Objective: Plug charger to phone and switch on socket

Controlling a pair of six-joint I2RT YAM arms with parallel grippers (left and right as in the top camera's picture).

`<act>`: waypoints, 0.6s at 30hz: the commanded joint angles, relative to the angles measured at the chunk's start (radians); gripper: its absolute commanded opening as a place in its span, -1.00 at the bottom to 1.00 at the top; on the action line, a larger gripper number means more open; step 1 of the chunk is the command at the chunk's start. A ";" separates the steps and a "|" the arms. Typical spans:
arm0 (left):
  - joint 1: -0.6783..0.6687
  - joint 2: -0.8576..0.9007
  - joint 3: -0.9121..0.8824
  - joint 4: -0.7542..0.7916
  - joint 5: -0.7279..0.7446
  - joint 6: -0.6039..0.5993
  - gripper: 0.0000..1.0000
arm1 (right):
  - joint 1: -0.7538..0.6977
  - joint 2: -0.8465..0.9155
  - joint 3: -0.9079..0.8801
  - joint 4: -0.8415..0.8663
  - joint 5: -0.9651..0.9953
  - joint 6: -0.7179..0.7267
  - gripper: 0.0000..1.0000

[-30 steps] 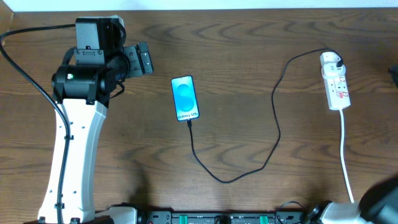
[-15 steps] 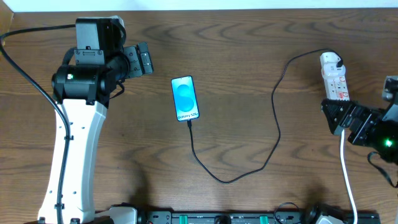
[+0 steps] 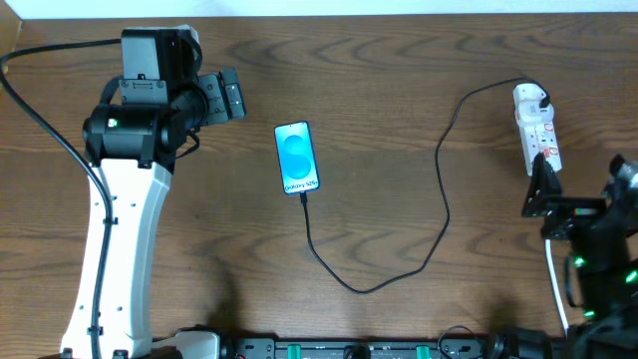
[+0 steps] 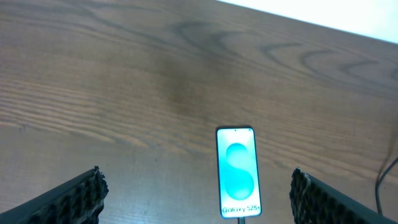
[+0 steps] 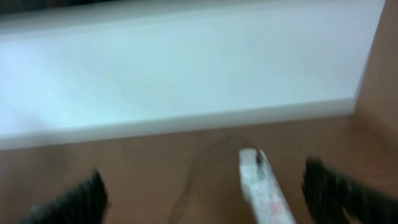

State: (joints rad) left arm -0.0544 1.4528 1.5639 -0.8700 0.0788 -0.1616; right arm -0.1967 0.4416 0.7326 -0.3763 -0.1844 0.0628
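Note:
The phone (image 3: 297, 157) lies face up mid-table, its blue screen lit; the left wrist view shows the phone (image 4: 236, 171) ahead, between the fingers. The black charger cable (image 3: 442, 199) meets the phone's bottom edge, loops toward the front and runs up to a white adapter (image 3: 531, 96) in the socket (image 3: 541, 140), a white power strip. My left gripper (image 3: 225, 97) hovers open left of the phone. My right gripper (image 3: 576, 179) stands open just in front of the socket's near end. In the blurred right wrist view the socket (image 5: 264, 193) lies ahead between the fingers.
The socket's white cord (image 3: 554, 249) runs from the strip to the table's front edge, passing under my right arm. A white wall (image 5: 186, 68) borders the table's far edge. Bare wood lies between the phone and the cable's right-hand run.
My right arm has swung in from the lower right corner to just in front of the socket, turning to face it. The left arm, phone and cable have not moved.

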 commanded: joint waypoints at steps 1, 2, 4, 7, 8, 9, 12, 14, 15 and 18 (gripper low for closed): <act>0.004 -0.011 -0.006 -0.002 -0.009 -0.009 0.91 | 0.038 -0.151 -0.276 0.170 0.067 -0.006 0.99; 0.004 -0.011 -0.006 -0.002 -0.009 -0.009 0.91 | 0.044 -0.174 -0.318 0.199 0.074 -0.006 0.98; 0.004 -0.011 -0.006 -0.002 -0.009 -0.009 0.91 | 0.061 -0.241 -0.431 0.272 0.082 -0.018 0.98; 0.004 -0.011 -0.006 -0.002 -0.009 -0.009 0.91 | 0.080 -0.337 -0.563 0.348 0.082 -0.028 0.98; 0.004 -0.011 -0.006 -0.002 -0.009 -0.009 0.91 | 0.083 -0.364 -0.596 0.360 0.082 -0.030 0.99; 0.004 -0.011 -0.006 -0.002 -0.009 -0.009 0.91 | 0.085 -0.389 -0.628 0.369 0.081 -0.035 0.99; 0.004 -0.011 -0.006 -0.002 -0.009 -0.009 0.91 | 0.092 -0.431 -0.694 0.385 0.082 -0.043 0.99; 0.004 -0.011 -0.006 -0.002 -0.009 -0.009 0.91 | 0.094 -0.437 -0.729 0.386 0.082 -0.043 0.99; 0.004 -0.011 -0.006 -0.002 -0.009 -0.009 0.91 | 0.094 -0.437 -0.727 0.364 0.082 -0.042 0.98; 0.004 -0.011 -0.006 -0.002 -0.009 -0.009 0.91 | 0.094 -0.437 -0.727 0.352 0.085 -0.061 0.99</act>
State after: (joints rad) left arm -0.0544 1.4528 1.5635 -0.8707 0.0757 -0.1616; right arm -0.1135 0.0158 0.0067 -0.0250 -0.1112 0.0330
